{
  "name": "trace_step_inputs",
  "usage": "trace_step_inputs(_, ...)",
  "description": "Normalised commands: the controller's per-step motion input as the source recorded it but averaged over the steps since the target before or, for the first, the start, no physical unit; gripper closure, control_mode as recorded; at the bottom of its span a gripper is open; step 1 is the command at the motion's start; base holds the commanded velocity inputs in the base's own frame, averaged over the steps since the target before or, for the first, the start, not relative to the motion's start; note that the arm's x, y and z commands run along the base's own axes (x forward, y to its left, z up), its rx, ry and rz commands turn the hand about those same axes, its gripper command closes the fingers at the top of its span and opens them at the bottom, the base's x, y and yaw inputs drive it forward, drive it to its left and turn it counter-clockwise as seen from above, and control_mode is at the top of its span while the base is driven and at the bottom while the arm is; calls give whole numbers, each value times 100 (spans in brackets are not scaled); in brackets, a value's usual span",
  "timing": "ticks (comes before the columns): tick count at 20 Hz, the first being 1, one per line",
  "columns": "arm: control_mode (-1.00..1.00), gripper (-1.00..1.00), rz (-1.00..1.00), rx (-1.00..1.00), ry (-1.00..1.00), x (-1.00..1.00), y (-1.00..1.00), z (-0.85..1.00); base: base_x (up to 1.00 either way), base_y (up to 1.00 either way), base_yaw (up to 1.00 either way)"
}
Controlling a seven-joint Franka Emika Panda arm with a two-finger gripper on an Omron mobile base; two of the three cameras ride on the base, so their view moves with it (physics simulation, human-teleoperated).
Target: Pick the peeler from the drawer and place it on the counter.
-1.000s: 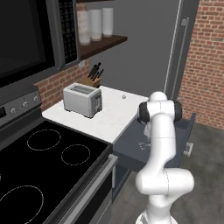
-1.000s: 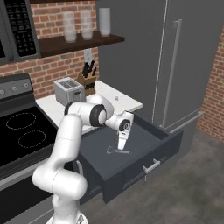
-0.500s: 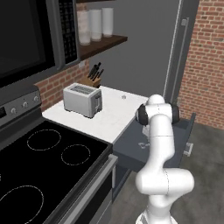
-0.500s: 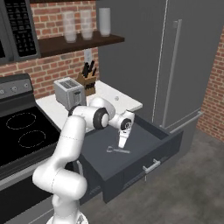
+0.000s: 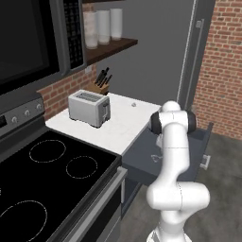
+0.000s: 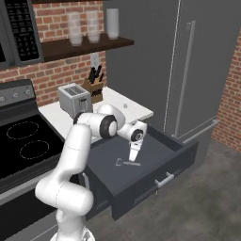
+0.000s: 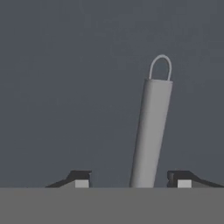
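Observation:
The peeler (image 7: 151,127), a slim silver-grey handle with a wire loop at its far end, lies flat on the floor of the open dark grey drawer (image 6: 155,175). My gripper (image 7: 130,180) points straight down at it. Its two fingertips (image 7: 81,179) stand apart on either side of the handle, with a gap on each side. From the right base view the gripper (image 6: 133,157) hangs just above the peeler (image 6: 127,163) in the middle of the drawer. The white counter (image 6: 137,111) lies behind the drawer. In the left base view the arm covers most of the drawer (image 5: 142,160), beside the counter (image 5: 124,124).
A silver toaster (image 5: 88,108) and a knife block (image 5: 100,86) stand at the back of the counter. The black stovetop (image 5: 52,175) lies to the left. A tall grey fridge (image 6: 197,70) rises right of the drawer. Cups (image 6: 92,26) sit on the shelf.
The hand has come down a little toward the drawer floor, closer over the peeler. The peeler lies where it was.

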Motion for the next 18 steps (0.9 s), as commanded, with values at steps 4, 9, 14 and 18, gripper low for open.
trace_step_inputs(4, -100, -100, 0, 0, -16, -60, 0, -40, 0, 0, 0)
trace_step_inputs(9, -100, -100, 0, 0, -13, -35, 0, -67, 0, 0, 0)
trace_step_inputs(14, -100, 100, 0, 0, -7, -7, 0, -80, 0, 0, 0)
trace_step_inputs(18, -100, 100, 0, 0, -11, -12, 0, -64, 0, 0, 0)
